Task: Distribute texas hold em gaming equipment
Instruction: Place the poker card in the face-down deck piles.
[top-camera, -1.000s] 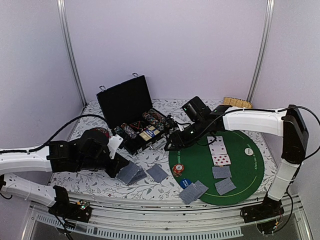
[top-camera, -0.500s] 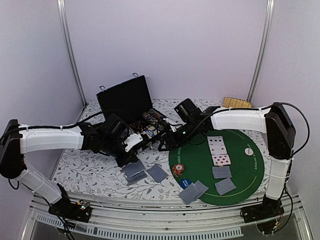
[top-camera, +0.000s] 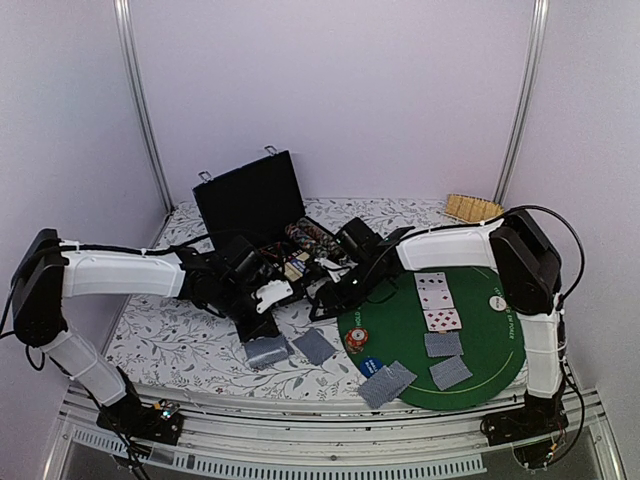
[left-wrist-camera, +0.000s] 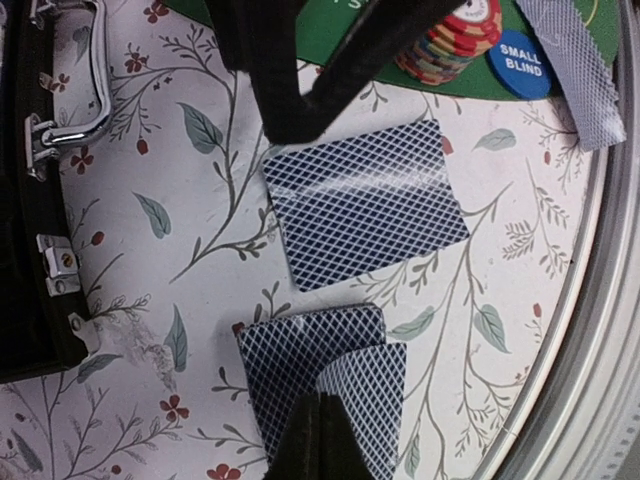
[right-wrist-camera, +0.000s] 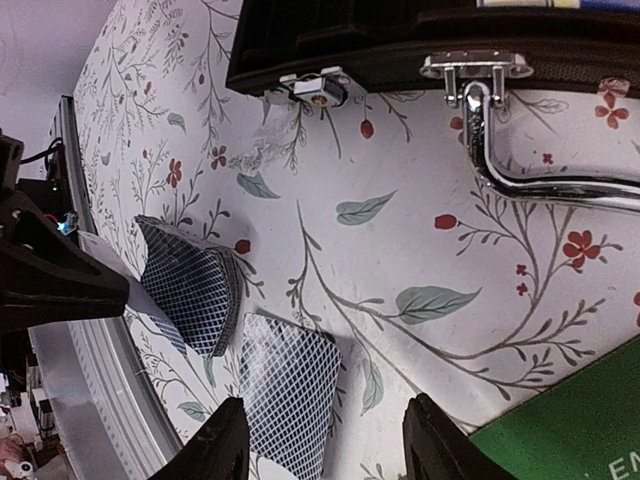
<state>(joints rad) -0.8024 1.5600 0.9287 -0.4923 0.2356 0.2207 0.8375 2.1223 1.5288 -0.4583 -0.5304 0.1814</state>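
Observation:
A deck of grey-blue-backed playing cards (left-wrist-camera: 310, 370) lies slightly fanned on the floral cloth, with my left gripper (left-wrist-camera: 320, 440) shut on its far edge. The deck (top-camera: 268, 351) shows at front centre in the top view. One face-down card (left-wrist-camera: 365, 205) lies flat just beyond it. My right gripper (right-wrist-camera: 330, 450) hovers open over that card (right-wrist-camera: 290, 400), one finger on each side, not touching it. On the green mat (top-camera: 490, 350) are a striped chip stack (top-camera: 357, 340), a blue small-blind button (left-wrist-camera: 520, 62), a white button (top-camera: 497, 301), face-up cards (top-camera: 438, 302) and face-down pairs (top-camera: 388, 382).
The open black case (top-camera: 250, 210) with chips stands at the back, its metal handle (right-wrist-camera: 520, 170) close to my right gripper. A woven holder (top-camera: 472, 207) sits at back right. The table's metal front rail (left-wrist-camera: 600, 300) runs just past the deck.
My left arm has swung in and raised its elbow, lowering the deck to the cloth. My right gripper has moved left and down, over the single card.

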